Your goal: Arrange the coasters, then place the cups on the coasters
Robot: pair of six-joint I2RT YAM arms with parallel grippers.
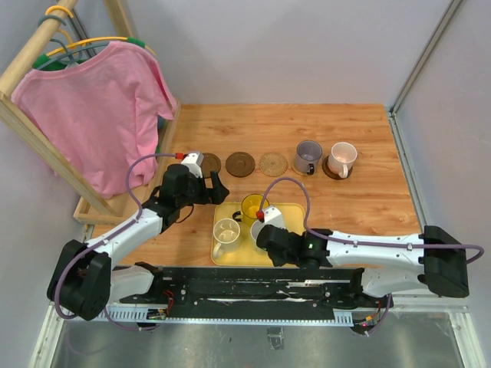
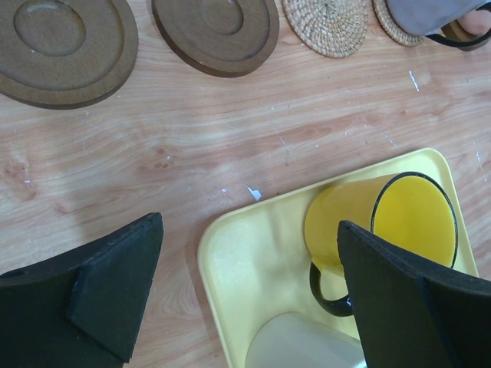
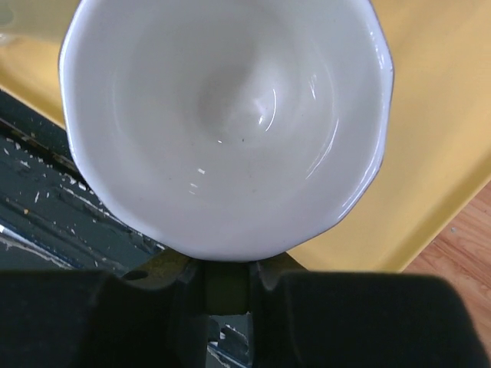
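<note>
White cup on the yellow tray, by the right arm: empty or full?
Empty. The right wrist view looks straight into the white cup: bare glossy bottom, no liquid or other contents.

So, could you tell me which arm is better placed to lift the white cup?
Right: the right pincer grips the white cup by its handle in the yellow tray; the left pincer hangs open, empty.

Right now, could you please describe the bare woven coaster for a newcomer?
Beyond the yellow tray, a row of coasters crosses the table. The woven coaster lies third from the left, beside the grey-purple cup; it alone is both tan and bare.
</note>
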